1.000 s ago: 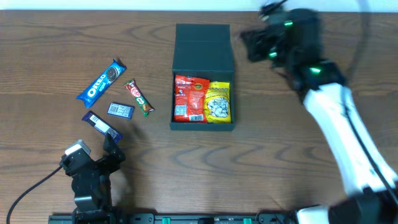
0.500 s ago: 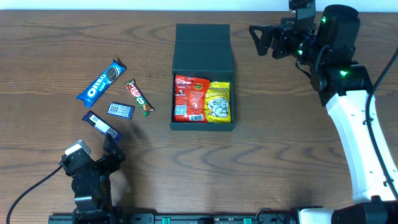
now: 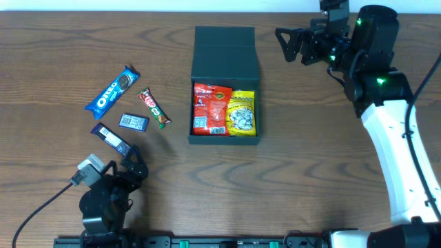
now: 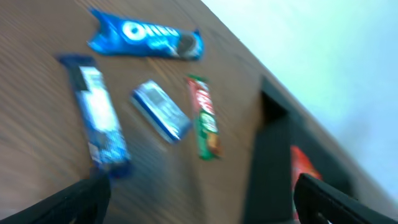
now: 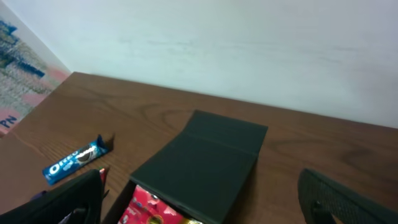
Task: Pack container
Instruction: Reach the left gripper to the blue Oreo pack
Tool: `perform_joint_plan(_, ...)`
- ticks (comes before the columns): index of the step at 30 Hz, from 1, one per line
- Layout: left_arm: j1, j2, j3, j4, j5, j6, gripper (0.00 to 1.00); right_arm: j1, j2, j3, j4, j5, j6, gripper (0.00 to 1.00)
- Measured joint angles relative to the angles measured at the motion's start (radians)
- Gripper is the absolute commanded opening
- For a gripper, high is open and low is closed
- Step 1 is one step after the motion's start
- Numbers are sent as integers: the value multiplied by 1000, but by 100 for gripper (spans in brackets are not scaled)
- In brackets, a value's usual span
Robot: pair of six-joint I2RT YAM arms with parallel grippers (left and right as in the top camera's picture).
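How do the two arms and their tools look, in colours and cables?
The right arm has a white link, black joints with green lights and a black right tool. The left arm is black, with a pale block, a black cable and a black left tool.

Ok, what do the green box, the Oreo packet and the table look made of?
The container looks matte with crisp edges: likely card or plastic. The Oreo packet is a shiny printed wrapper, probably plastic film. The table shows wood grain: wood or laminate, can't tell.
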Motion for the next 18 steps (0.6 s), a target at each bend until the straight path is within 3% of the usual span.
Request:
perform_joint_plan(4, 0, 1, -18, 163, 30, -92, 96, 0, 0, 0, 5, 0, -6, 99)
perform_joint_plan(8, 0, 28, -2, 312, 5, -66, 96, 0, 0, 0, 6, -1, -16, 99)
perform_joint_plan(12, 0, 187, 111, 294, -39, 45, 96, 0, 0, -1, -14, -3, -22, 99)
perform_joint_plan(18, 0, 637, 556, 100, -103, 312, 96, 0, 0, -2, -108, -14, -35, 99)
